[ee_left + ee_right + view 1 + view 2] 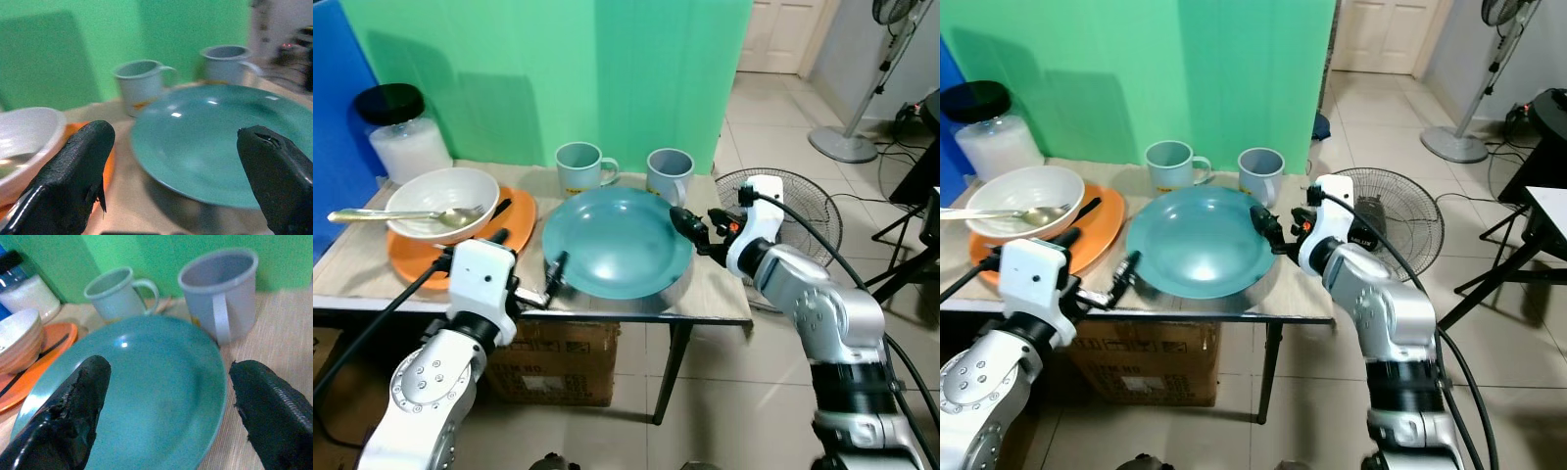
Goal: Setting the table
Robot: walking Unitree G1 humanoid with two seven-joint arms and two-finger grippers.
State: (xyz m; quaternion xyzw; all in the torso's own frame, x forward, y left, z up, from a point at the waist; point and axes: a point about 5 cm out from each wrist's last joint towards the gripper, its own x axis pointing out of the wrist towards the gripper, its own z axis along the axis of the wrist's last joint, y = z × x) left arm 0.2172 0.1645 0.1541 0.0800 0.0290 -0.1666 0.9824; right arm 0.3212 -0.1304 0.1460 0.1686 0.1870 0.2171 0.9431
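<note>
A glass jar (pixel 399 132) with a black lid and white contents is standing at the far left corner of the table (pixel 724 294), well to the left of the teal plate (pixel 617 242). Nearer than the jar, an orange plate (pixel 419 262) is lying to the left of the teal plate, carrying a white bowl (pixel 443 203) with a metal spoon (pixel 401 215) resting across it. A black utensil (pixel 499 208) is lying on the orange plate beside the bowl, on the side toward the teal plate.

The left gripper (pixel 524 266) is hovering at the teal plate's near left edge, its two black fingers (pixel 80 166) spread wide apart and holding nothing.

The teal plate is sitting in the middle of the table, near the front edge. Behind it, a pale green mug (pixel 582 168) is standing just beyond its far rim, and a grey-blue mug (pixel 670 175) is standing to the right of that one, also just beyond the plate's far rim.

The right gripper (pixel 690 227) is reaching in at the teal plate's right edge, its fingers (pixel 80 396) spread wide and empty, with the plate lying between them in the right wrist view.

A cardboard box (pixel 563 362) is sitting on the floor under the table, below the teal plate. A floor fan (pixel 803 211) is lying on the tiles to the right of the table.
</note>
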